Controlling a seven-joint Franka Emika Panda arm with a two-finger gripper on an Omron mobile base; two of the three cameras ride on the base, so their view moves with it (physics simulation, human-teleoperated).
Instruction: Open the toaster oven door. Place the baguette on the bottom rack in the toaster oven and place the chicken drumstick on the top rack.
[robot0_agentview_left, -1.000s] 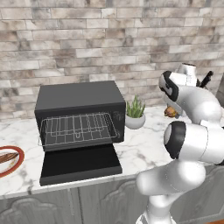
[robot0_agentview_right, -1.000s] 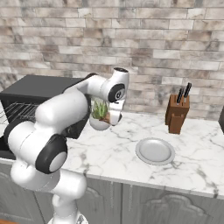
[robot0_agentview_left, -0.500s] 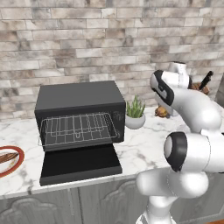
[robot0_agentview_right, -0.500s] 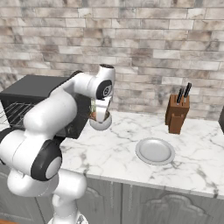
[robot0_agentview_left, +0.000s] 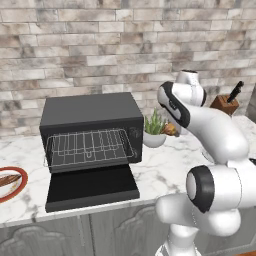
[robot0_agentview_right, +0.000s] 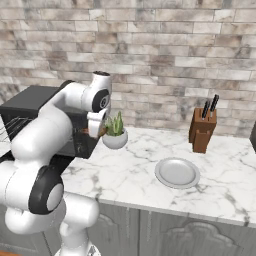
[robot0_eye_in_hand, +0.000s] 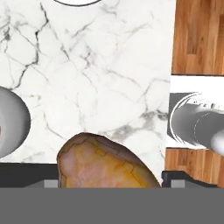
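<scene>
The chicken drumstick sits pinched in the pincer, carried above the marble tabletop beside the potted plant, just right of the toaster oven. The piece looks light, stubby and likely greasy — a firm hold across its thick end seems soundest. The toaster oven door lies folded down, a wire rack drawn forward. The baguette remains on its red-rimmed plate. The arm arches high, wrist bent downward toward the oven's side.
</scene>
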